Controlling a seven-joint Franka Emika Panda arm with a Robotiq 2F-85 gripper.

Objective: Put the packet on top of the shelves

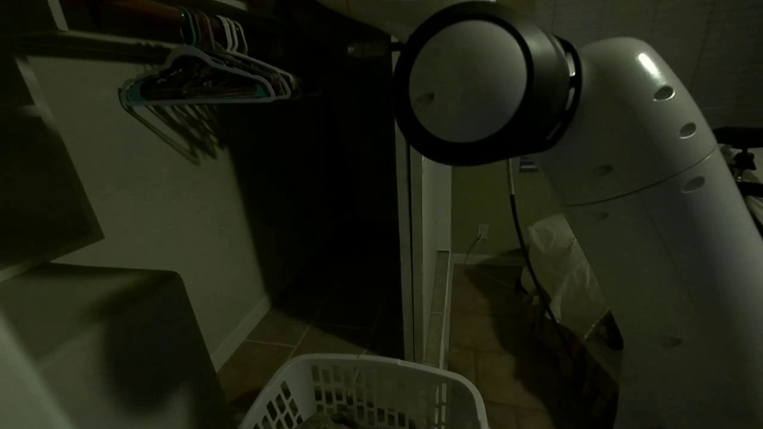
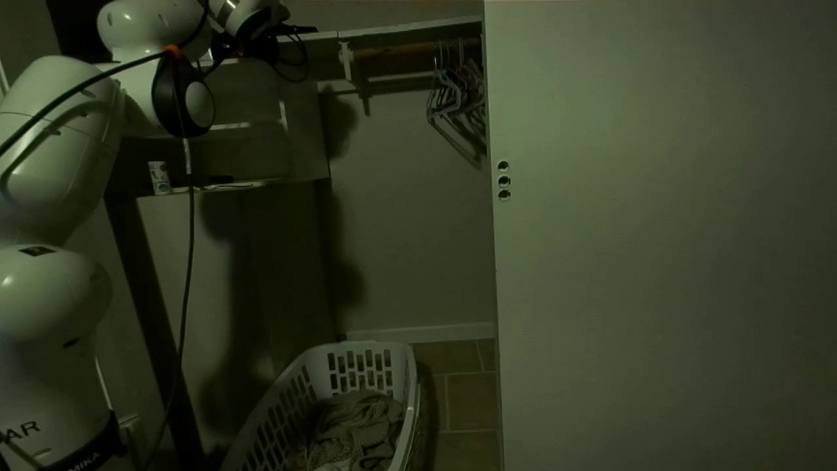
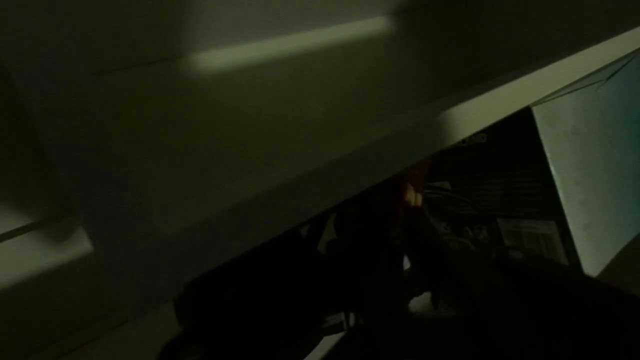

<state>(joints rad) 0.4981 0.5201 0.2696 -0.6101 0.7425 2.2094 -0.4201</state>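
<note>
The closet wall [image 2: 412,242] is pale, but the light is very poor. In an exterior view the gripper [image 2: 258,49] is high, at about the upper edge of the white shelves [image 2: 304,134], so the carrying up seems mostly done. The packet [image 3: 414,194] is probably the small reddish patch just at the gripper in the wrist view. In this dark I cannot tell whether the gripper is spread, pressed together or pinching it. What is left, I suppose, is to release it, if not yet done, and to go away without dragging it. Just beside the gripper, a dark printed box [image 3: 500,192] makes this place narrow. A cable [image 2: 191,229], hanging lower and to the side of the gripper, could catch. Below the gripper stands a small can [image 2: 159,178]; the hangers [image 2: 454,98] are well apart from it, and the laundry basket [image 2: 318,381] is far underneath.
</note>
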